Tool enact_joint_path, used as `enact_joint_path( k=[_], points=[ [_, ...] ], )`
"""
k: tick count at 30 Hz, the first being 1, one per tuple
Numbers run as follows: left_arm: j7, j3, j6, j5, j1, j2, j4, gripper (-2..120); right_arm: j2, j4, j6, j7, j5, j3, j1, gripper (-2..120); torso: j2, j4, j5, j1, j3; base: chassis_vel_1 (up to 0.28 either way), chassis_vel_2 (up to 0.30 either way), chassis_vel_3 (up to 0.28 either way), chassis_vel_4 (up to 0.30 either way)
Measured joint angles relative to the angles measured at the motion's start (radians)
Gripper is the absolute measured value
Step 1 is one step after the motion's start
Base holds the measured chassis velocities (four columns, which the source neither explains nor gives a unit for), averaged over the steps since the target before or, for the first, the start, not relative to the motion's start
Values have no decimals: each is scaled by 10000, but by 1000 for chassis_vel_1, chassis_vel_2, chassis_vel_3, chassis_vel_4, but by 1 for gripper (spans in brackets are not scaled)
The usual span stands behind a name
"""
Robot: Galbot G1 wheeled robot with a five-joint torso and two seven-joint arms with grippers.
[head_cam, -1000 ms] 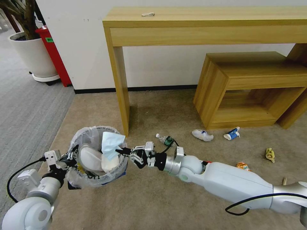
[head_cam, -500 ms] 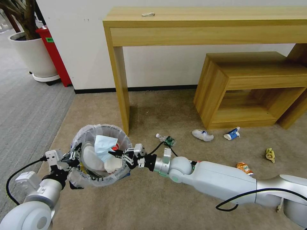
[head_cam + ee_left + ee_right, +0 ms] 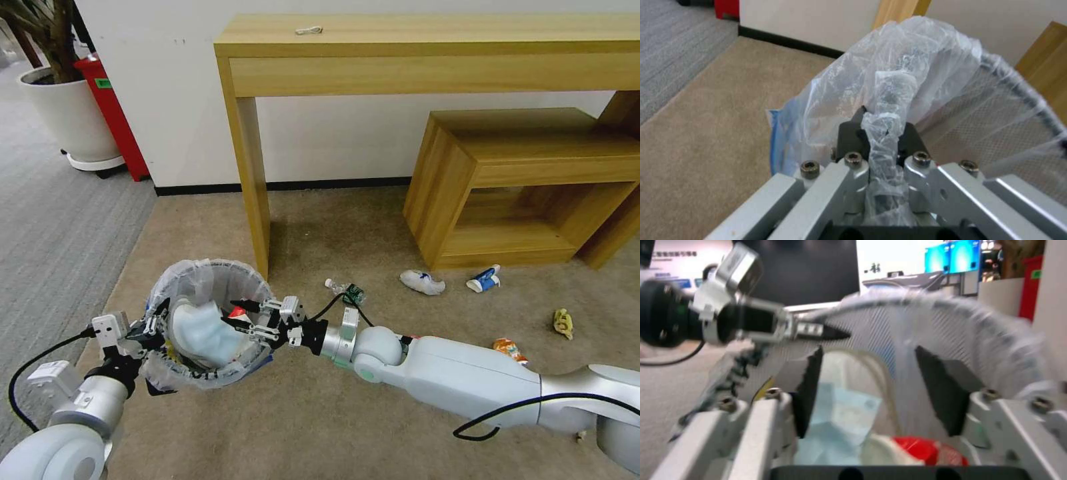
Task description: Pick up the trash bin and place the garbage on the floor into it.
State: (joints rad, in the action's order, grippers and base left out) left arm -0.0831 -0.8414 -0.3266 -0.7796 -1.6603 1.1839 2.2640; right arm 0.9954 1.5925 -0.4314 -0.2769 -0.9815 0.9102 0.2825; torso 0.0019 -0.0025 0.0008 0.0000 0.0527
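Note:
The trash bin (image 3: 200,373), lined with a translucent bag, hangs tilted just above the floor (image 3: 333,413) at the lower left. My left gripper (image 3: 157,323) is shut on its bag-covered rim (image 3: 882,133). My right gripper (image 3: 235,316) stands open at the bin's mouth, nothing between its fingers (image 3: 947,390). Below it inside the bin lie the blue mask (image 3: 840,416), a white slipper (image 3: 200,333) and a red wrapper (image 3: 916,450). More garbage lies on the carpet: a small bottle (image 3: 343,290), a white slipper (image 3: 421,282), a blue-white carton (image 3: 483,279), a yellow scrap (image 3: 563,322) and an orange wrapper (image 3: 507,347).
A wooden console table's leg (image 3: 257,200) stands just behind the bin. A low wooden bench (image 3: 527,180) sits at the right against the wall. A potted plant (image 3: 67,113) and a red box (image 3: 113,113) stand far left by grey ribbed carpet (image 3: 53,233).
The right gripper moved left and lower over the bin and let go of the blue mask, which now lies inside on the slipper. The left gripper still holds the rim.

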Motion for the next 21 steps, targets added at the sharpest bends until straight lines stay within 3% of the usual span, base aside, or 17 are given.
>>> enact_joint_path(
  k=[2,11,14,16,21],
  points=[
    [2,0,1,-1,-1,-2,-47,3,-31,66,7,65,0,-131,49,64,0,0,-1,-1,0,0,0,0,0],
    [0,-7,18,20,81,-105,-355,3,-529,575,195,869,91,-1767,872,97,0,0,-1,0,-1,0,0,0,0],
    [0,-7,18,21,102,-109,-369,3,-642,630,241,919,99,-2060,1062,99,0,0,-1,0,0,0,0,0,0],
    [0,-5,28,33,169,-109,-455,3,-978,857,346,1114,128,-2944,1629,100,0,-5,0,-1,-1,0,0,0,0],
    [5,36,49,85,207,-100,-553,3,-1280,1110,426,1302,253,-3870,2190,100,0,1,-2,-1,-1,0,0,0,0]
  ],
)
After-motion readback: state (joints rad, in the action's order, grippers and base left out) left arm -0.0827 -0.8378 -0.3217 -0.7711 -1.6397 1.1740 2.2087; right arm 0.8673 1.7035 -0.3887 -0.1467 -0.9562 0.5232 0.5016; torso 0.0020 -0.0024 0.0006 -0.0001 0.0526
